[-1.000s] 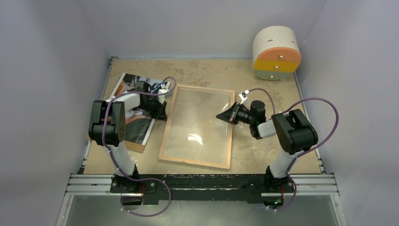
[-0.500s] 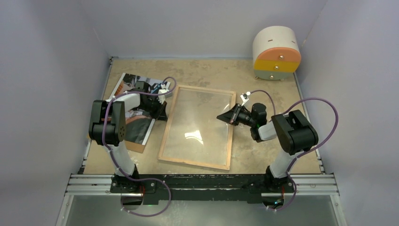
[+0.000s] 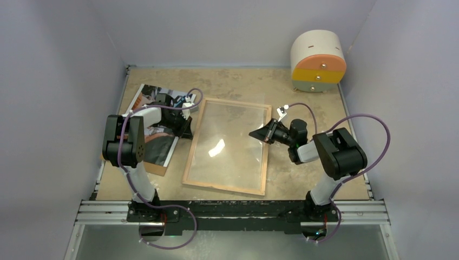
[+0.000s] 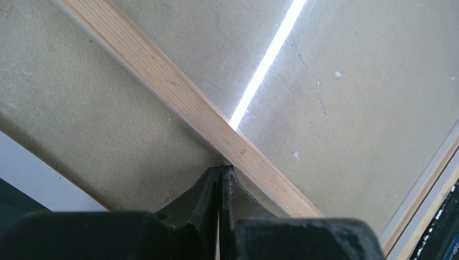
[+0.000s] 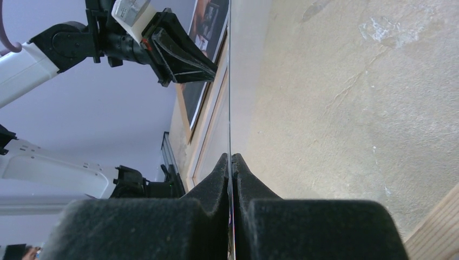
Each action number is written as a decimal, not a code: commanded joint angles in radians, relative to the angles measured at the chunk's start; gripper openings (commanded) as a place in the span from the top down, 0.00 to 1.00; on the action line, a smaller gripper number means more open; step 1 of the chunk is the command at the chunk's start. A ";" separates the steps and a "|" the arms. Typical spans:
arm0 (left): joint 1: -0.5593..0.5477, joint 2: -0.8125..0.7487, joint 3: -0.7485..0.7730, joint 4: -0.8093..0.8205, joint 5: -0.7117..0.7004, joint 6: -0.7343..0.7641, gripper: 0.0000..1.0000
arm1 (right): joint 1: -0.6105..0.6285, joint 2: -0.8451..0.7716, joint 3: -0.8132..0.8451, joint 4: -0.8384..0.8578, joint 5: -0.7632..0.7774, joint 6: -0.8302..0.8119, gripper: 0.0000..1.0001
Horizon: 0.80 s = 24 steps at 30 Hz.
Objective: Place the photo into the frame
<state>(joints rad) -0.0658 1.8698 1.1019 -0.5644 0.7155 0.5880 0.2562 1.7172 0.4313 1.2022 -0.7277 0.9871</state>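
Presently, frame (image 3: 224, 187) rear-up on bench (image 3: 303, 184), left fingers (image 4: 208, 200) together against its left rail, right fingers (image 5: 216, 179) clamped on glass pane (image 3: 233, 135) whose glare (image 3: 216, 147) has shifted, suggesting tilt; photo (image 3: 161, 145) lies just left of it, not yet inserted.

We find bare table (image 3: 238, 81) beyond the frame (image 3: 224, 187), up to the back wall (image 3: 233, 32), and a narrow strip along its near rail. The left gripper (image 4: 221, 170), closed, blocks the gap between frame and photo (image 3: 159, 143). The right gripper (image 5: 231, 160), pinching the glass pane (image 3: 233, 146), reaches in over the right rail. The round drawer box (image 3: 318, 59) fills the far right corner, well apart from both.
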 commanded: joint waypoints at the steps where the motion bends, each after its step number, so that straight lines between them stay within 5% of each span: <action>1: -0.020 0.084 -0.056 -0.083 -0.076 0.032 0.99 | 0.008 0.026 0.015 0.074 0.009 0.015 1.00; 11: -0.023 0.084 -0.051 -0.086 -0.072 0.031 0.99 | 0.036 0.018 0.056 -0.079 0.060 -0.053 0.99; 24: -0.023 0.079 -0.056 -0.081 -0.070 0.031 0.99 | 0.096 -0.128 0.176 -0.670 0.257 -0.384 0.67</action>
<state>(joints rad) -0.0681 1.8740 1.1042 -0.5678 0.7296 0.5880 0.3218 1.6371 0.5365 0.7418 -0.5735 0.7536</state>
